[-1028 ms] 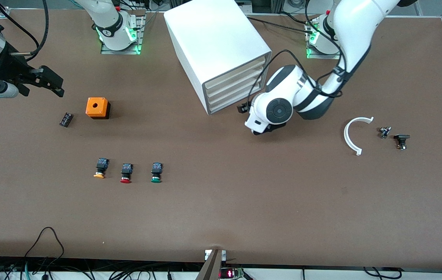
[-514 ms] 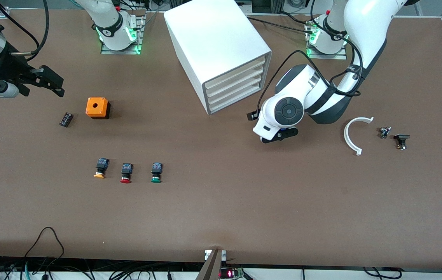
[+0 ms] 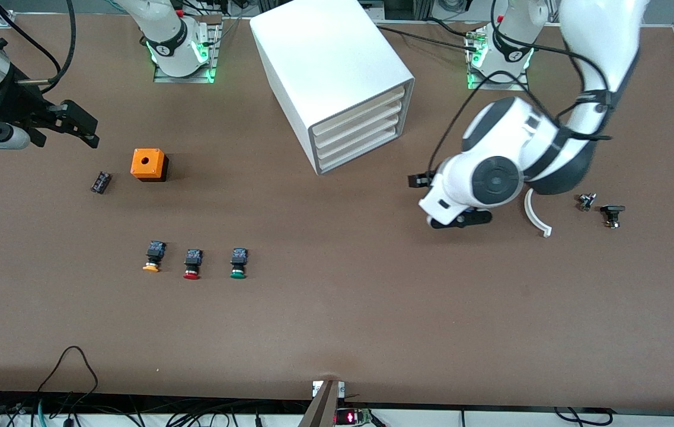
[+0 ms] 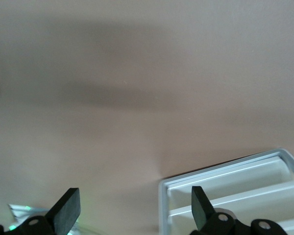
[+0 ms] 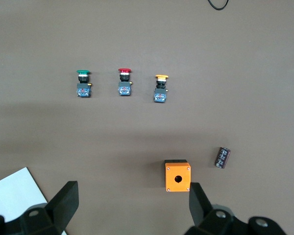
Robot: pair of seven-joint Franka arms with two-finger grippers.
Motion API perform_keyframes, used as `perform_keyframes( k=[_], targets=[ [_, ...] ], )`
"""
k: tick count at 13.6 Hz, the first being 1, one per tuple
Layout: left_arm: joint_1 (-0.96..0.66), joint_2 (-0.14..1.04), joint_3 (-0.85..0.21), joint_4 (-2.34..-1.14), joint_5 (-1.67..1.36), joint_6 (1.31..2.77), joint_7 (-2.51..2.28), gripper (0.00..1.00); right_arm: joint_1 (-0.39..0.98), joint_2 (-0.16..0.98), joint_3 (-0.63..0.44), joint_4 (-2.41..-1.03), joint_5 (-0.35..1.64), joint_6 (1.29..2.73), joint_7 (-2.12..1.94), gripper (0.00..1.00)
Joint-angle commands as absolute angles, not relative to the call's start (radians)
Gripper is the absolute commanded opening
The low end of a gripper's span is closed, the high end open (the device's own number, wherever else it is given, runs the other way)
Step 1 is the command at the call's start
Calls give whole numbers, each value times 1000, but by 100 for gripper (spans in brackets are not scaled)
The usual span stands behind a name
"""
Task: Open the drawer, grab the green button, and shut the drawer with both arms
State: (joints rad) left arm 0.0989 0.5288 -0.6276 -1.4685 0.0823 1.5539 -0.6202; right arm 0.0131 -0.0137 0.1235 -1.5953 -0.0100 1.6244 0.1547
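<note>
Brown table (image 3: 337, 332) lies bare between button (image 3: 238, 263) and spread left claw (image 3: 425, 181).

Two glossy white jointed arms (image 3: 514, 160) with dark grey joint discs, black cables looped along them, and green lights glowing at their bases. Each ends in a black gripper with flat black fingers (image 4: 66, 210).

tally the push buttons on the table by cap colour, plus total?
Green cap: 1, the green button, at the cabinet end of the row.
Red cap: 1, the red button, in the middle.
Orange cap: 1, the orange button, nearest the right arm's end of the table.
Total: 3, in one row on the table, nearer the front camera than the orange box.
</note>
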Motion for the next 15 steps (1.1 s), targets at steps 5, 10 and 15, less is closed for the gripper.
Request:
perform_keyframes(
  k=[5, 10, 15],
  targets=[
    [20, 250, -301, -1517, 87, 1537, -123, 100, 17, -3, 124, -1569, -12, 1608, 163, 100],
    [9, 89, -129, -1614, 60, 1684, 133, 100, 17, -3, 124, -1569, -14, 1608, 164, 100],
    [5, -14, -55, -1764, 18, 1824, 152, 100, 17, 0, 124, -1569, -14, 1608, 164, 100]
  ],
)
